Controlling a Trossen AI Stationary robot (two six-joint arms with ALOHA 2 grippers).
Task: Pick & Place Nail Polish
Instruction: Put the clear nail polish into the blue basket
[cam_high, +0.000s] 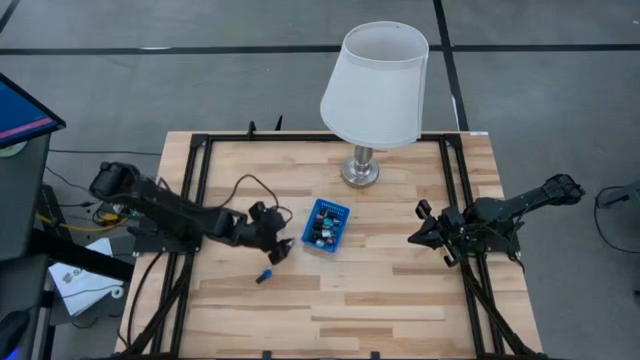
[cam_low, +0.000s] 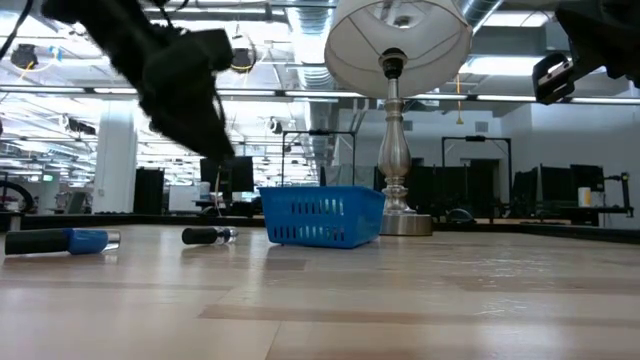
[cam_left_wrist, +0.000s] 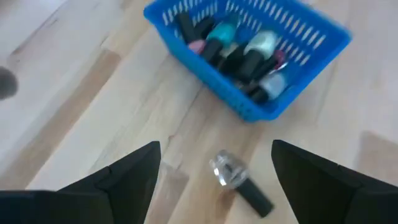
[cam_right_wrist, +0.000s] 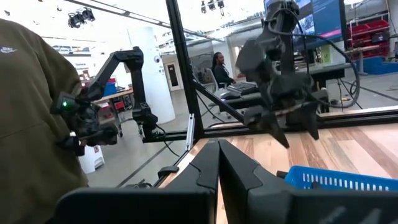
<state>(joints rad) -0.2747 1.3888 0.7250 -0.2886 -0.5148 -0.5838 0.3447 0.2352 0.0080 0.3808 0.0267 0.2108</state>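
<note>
A small blue basket (cam_high: 327, 224) stands mid-table and holds several nail polish bottles (cam_left_wrist: 239, 50) with dark caps. A clear bottle with a dark cap (cam_left_wrist: 239, 180) lies on its side on the wood beside the basket. It is below and between the open fingers of my left gripper (cam_high: 283, 245), which hovers above it without touching. A blue bottle (cam_high: 264, 274) lies on the table nearer the front edge, and also shows in the low view (cam_low: 70, 240). My right gripper (cam_high: 420, 225) is shut and empty, above the table to the basket's right.
A table lamp with a white shade (cam_high: 375, 80) stands on its metal base (cam_high: 360, 170) just behind the basket. Black frame rails (cam_high: 195, 200) run along the table's left, right and far sides. A person in a brown top (cam_right_wrist: 31, 112) shows at the right wrist view's edge.
</note>
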